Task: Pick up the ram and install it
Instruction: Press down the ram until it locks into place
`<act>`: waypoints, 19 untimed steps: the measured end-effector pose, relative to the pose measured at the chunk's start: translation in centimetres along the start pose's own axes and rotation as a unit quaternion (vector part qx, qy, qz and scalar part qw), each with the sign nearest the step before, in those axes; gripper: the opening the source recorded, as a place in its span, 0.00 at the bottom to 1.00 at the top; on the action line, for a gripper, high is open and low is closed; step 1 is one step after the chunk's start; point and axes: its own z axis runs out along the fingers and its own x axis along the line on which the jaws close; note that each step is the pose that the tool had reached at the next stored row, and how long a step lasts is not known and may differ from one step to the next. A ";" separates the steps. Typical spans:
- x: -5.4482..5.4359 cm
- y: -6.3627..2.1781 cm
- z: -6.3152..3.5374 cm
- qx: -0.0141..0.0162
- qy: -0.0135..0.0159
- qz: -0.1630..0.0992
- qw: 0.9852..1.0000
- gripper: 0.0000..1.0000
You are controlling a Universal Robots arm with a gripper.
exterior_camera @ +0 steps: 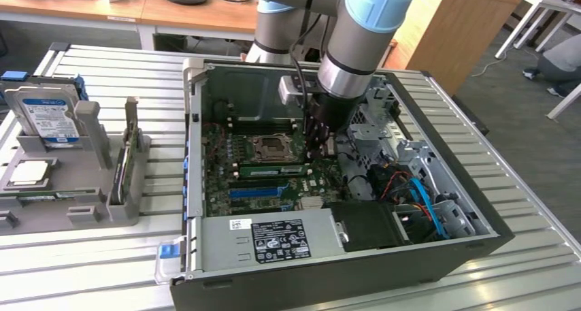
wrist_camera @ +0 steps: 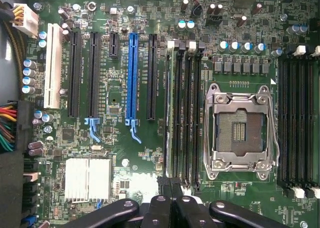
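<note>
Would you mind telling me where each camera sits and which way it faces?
Exterior view: off the arm, raised, looking down into the open computer case on the slatted table; the arm reaches into it.
Wrist view: on the wrist, facing the motherboard; the shut gripper shows.
Shared: the empty processor socket and the blue expansion slot.

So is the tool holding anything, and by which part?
Cannot be told: the shut tool sits at one end of the ram.
</note>
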 end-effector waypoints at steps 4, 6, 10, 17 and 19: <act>0.0 -0.15 0.00 0.000 0.000 0.000 1.000 0.11; 0.0 -0.30 0.00 0.000 0.000 0.000 1.000 0.11; 0.0 -0.40 -0.01 0.000 0.000 0.000 1.000 0.11; 0.0 -0.42 0.20 0.000 0.000 0.000 1.000 0.11; 0.0 -0.42 0.28 0.000 0.000 0.000 1.000 0.11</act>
